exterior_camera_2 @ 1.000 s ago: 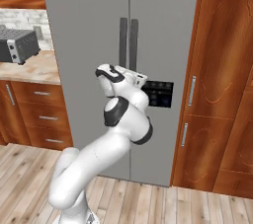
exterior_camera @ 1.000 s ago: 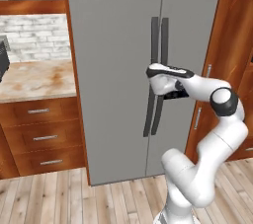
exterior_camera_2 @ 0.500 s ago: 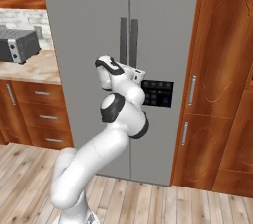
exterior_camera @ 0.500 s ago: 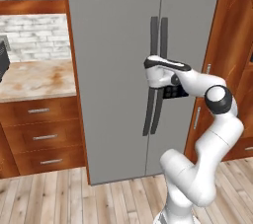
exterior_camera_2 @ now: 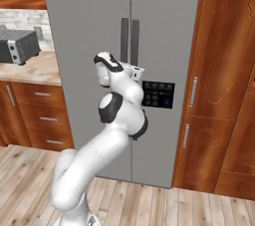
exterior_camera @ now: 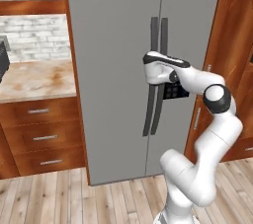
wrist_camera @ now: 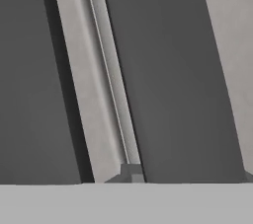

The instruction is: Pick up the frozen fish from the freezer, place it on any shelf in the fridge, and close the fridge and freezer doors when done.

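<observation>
Gripper [exterior_camera: 150,73] at right door handle, doors shut. Jaw state unclear, perhaps straddling handle. Frozen fish hidden, presumably behind freezer door [exterior_camera: 113,70]. Centre on handle, clamp firmly, pull along hinge arc.

From my seat the fridge doors [exterior_camera: 113,70] look like flat matt grey metal, no shine at all. The two handles [exterior_camera: 157,77] on them are darker, smooth, kinda satin. Beside the fridge, the cabinets [exterior_camera_2: 224,85] are glossy reddish wood with visible grain. The countertop [exterior_camera: 32,77] looks like mottled polished stone, the wall [exterior_camera: 29,35] above it rough whitish brick, the floor [exterior_camera: 64,201] pale wood planks.
</observation>
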